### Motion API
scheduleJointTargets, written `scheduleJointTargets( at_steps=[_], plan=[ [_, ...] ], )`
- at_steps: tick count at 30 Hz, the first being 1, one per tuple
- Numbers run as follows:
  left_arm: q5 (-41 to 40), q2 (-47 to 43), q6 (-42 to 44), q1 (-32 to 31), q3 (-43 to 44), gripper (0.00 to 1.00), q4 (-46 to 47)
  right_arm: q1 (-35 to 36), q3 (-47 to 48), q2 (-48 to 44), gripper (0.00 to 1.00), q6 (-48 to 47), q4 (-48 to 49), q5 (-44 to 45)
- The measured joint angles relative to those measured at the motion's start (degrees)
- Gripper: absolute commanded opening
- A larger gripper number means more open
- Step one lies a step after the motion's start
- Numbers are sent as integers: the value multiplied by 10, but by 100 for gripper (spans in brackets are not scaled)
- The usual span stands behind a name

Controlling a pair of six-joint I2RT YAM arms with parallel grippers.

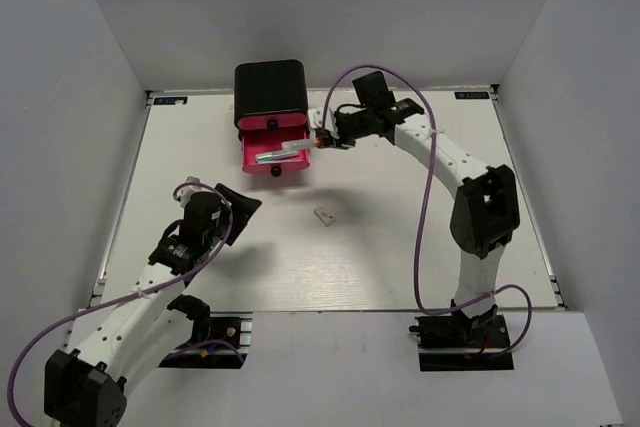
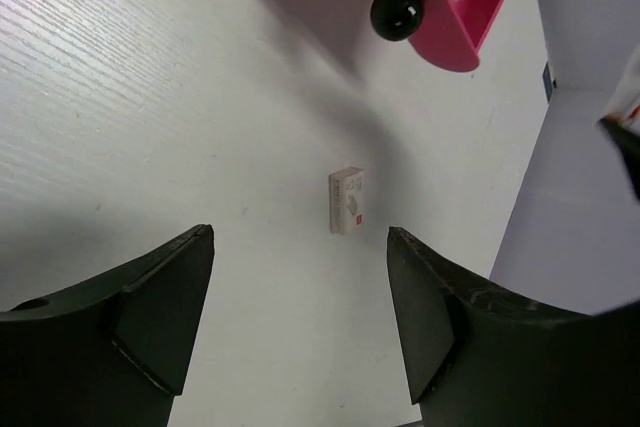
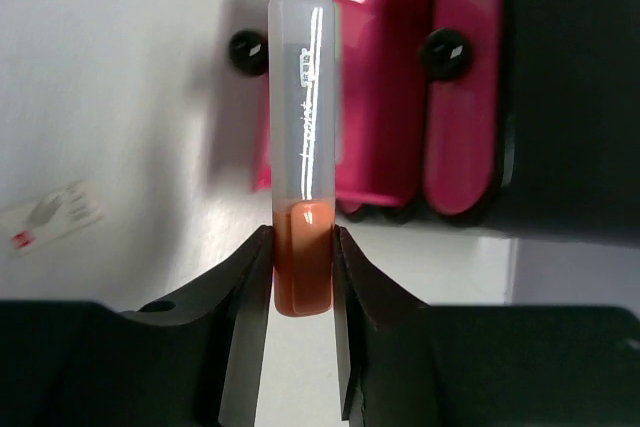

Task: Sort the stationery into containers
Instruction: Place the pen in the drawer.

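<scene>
Right gripper (image 3: 302, 247): jaws narrow, clamped on the orange end of a grey translucent pen (image 3: 305, 127). Both fingers (image 3: 245, 292) press flat on that end; the pale barrel sticks out past the tips.

Top view: the right gripper (image 1: 322, 140) holds the grey translucent pen (image 1: 283, 154) about level, reaching leftward over the pulled-out pink-red drawer (image 1: 272, 157). I cannot tell whether the pen touches the drawer or sits just above it.

The pulled-out pink-red drawer (image 3: 375, 97) is the lowest one I can see in the black rounded cabinet (image 1: 270, 87), which stands at the far side of the white table (image 1: 400, 247). Its round black knob (image 1: 274, 173) faces the arms. A second pink-red drawer (image 3: 465, 77) above it is pushed in, with its own black knob (image 3: 447, 50).

Left gripper (image 2: 300, 247): jaws wide, nothing between them, black fingers (image 2: 160, 317) spread on either side. In the top view the left gripper (image 1: 240, 202) hangs over bare table, near the open drawer's front left corner.

Small white eraser block (image 2: 346, 201): flat on the table, just ahead of my left fingertips and between their lines, apart from both. In the top view the small white eraser block (image 1: 324, 215) lies in front of the drawer, a little to its right, touching nothing. My right wrist view catches it at the left edge (image 3: 50, 215).
</scene>
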Motion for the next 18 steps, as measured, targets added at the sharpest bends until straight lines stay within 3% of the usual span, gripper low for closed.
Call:
scheduleJointTargets(
  at_steps=[8, 11, 12, 13, 16, 18],
  plan=[
    [24, 39, 31, 0, -28, 80, 54, 46, 142, 133, 2, 82, 53, 40],
    [27, 48, 42, 0, -32, 76, 80, 60, 164, 172, 13, 96, 61, 57],
    [29, 50, 46, 0, -36, 74, 91, 64, 164, 180, 30, 102, 61, 62],
    [31, 52, 50, 0, -43, 73, 104, 68, 164, 186, 38, 105, 61, 66],
    [38, 61, 60, 0, -65, 54, 141, 73, 164, 193, 46, 118, 62, 77],
    [42, 74, 62, 0, -77, 37, 167, 75, 165, 193, 47, 126, 65, 79]
  ],
)
